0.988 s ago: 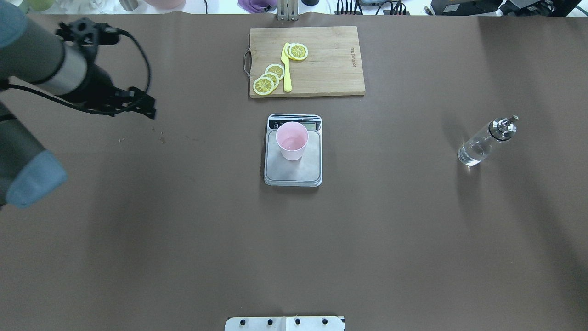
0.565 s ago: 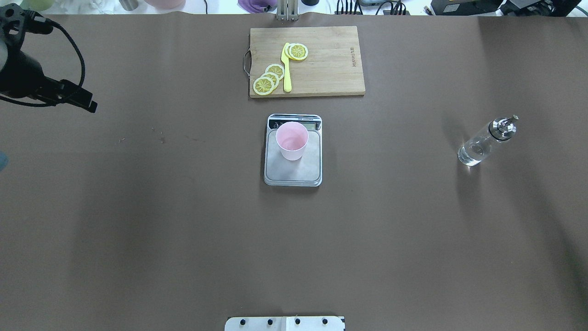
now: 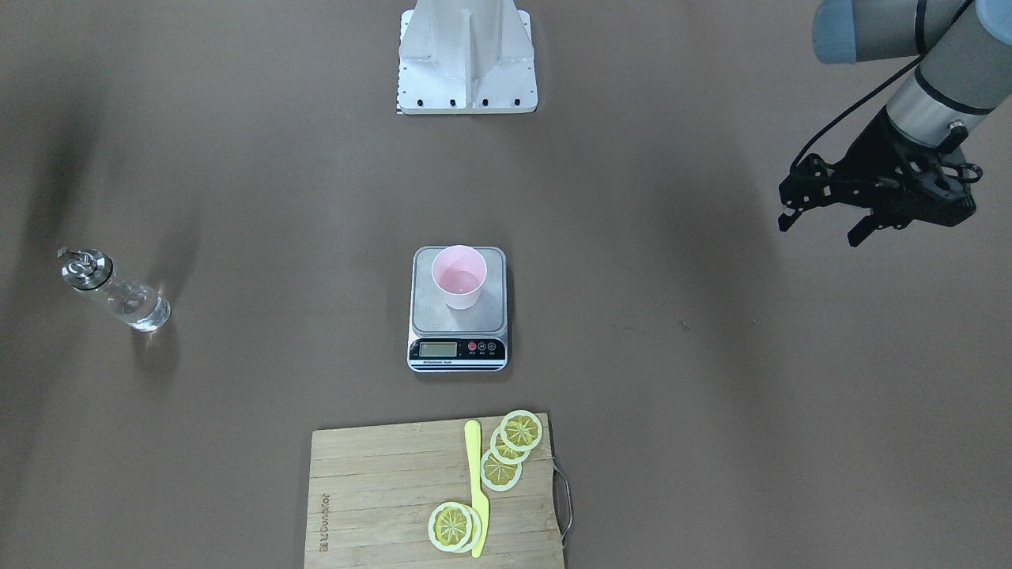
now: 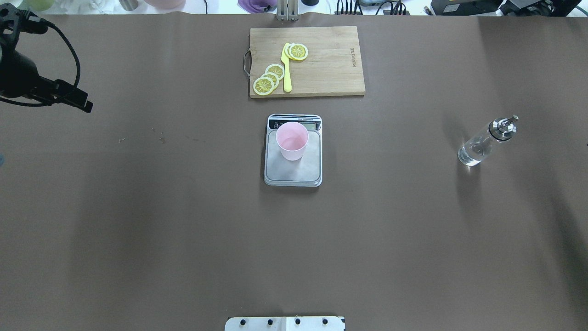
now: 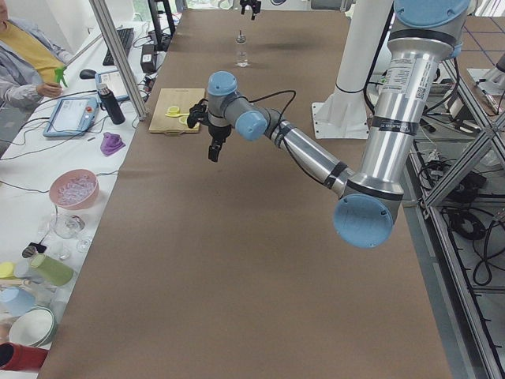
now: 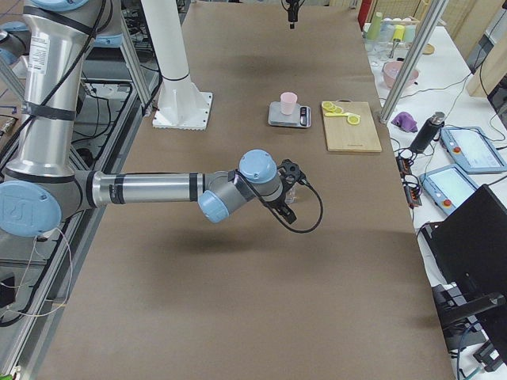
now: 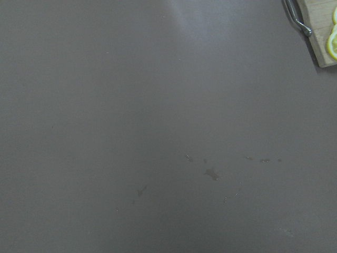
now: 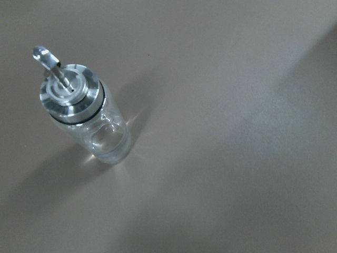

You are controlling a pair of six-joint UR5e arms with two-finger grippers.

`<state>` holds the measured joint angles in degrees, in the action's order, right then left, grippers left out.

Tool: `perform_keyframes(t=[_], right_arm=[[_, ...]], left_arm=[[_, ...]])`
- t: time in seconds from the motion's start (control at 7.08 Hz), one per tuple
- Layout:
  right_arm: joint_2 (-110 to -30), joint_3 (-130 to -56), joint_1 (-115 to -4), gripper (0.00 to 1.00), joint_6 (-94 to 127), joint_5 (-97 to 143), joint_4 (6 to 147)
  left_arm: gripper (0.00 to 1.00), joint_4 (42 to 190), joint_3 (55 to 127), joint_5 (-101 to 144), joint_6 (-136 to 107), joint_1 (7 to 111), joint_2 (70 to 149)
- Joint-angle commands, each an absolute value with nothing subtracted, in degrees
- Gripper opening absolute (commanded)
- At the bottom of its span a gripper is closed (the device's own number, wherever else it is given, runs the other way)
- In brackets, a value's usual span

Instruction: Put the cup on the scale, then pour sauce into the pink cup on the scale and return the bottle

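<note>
The pale pink cup point(image 4: 291, 140) stands upright on the steel scale point(image 4: 294, 174) at the table's middle; both also show in the front view, cup point(image 3: 458, 276) and scale point(image 3: 490, 316). The clear glass bottle point(image 4: 480, 146) with its metal pourer cap stands upright on the table far to the right, with clear sauce in it point(image 8: 108, 142). My left gripper point(image 3: 821, 225) is open and empty, high over the table's left side point(image 4: 78, 102). My right gripper point(image 6: 287, 210) shows only in the side views, close by the bottle; it is open.
A wooden cutting board point(image 4: 321, 69) with lemon slices and a yellow knife point(image 4: 286, 69) lies behind the scale. The robot's white base plate point(image 3: 466, 71) is at the near edge. Small stains point(image 4: 161, 138) mark the table left of the scale.
My left arm has drawn back to the left, away from the scale, and has almost stopped. The cup, scale and bottle have not moved.
</note>
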<state>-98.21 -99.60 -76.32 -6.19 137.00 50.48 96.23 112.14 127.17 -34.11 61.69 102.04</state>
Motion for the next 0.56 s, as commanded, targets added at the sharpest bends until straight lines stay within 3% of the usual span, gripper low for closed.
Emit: perform_keyframes(t=[0.0, 0.14, 0.42], right_arm=[[-94.66, -97.38, -74.71, 0.87, -5.36, 136.31, 48.87], [-94.83, -97.99, -74.62, 0.73, -5.19, 136.58, 48.61], [-94.04, -98.70, -71.90, 0.74, -5.28, 136.67, 48.60]], left_arm=[[0.97, 96.15, 112.15, 127.09, -34.10, 61.70, 102.04], [0.97, 96.15, 111.97, 127.09, -34.10, 61.79, 102.04], [0.97, 96.06, 111.97, 127.00, -34.36, 61.79, 102.13]])
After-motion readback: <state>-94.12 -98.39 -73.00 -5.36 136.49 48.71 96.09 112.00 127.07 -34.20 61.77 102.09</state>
